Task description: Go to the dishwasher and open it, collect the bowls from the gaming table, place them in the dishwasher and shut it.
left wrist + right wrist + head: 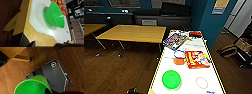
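The wide bright green bowl stands upright on the near part of the long white gaming table. The smaller orange bowl sits farther along the top, beside a red game box. A dark part of my left arm shows by the table's near left corner, a short way from the green bowl. In the right wrist view a second green bowl hangs close to the camera, above the wooden floor and my dark base, held by my right gripper. The dishwasher is out of view.
A blue game box lies at the table's far end, and thin rings lie on the top. A light-wood table stands to the left. A teal wall and bags are on the right. Wooden floor lies on both sides.
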Tool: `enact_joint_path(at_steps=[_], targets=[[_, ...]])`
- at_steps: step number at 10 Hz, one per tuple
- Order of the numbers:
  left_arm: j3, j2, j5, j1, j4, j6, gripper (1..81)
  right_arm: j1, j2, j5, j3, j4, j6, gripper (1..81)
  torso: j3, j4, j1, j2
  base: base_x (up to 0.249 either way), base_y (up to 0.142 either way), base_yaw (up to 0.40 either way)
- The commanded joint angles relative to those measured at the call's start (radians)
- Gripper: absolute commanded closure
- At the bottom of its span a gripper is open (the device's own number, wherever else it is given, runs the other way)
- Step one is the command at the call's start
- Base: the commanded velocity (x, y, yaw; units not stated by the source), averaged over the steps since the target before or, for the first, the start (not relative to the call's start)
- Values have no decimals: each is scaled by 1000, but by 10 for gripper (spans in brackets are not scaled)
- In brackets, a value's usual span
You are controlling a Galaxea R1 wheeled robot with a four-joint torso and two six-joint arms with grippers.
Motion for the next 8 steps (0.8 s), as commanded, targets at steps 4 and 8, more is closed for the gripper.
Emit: enact_joint_path(at_steps=[4, 8], targets=[[-103, 17, 32, -94, -63, -15, 10, 36, -50, -41, 1, -20, 2, 811, 0, 0, 0, 0, 0, 0, 0], [-120, 40, 33, -140, -69, -30, 10, 42, -50, -46, 7, -20, 2, 811, 0, 0, 0, 0, 0, 0, 0]])
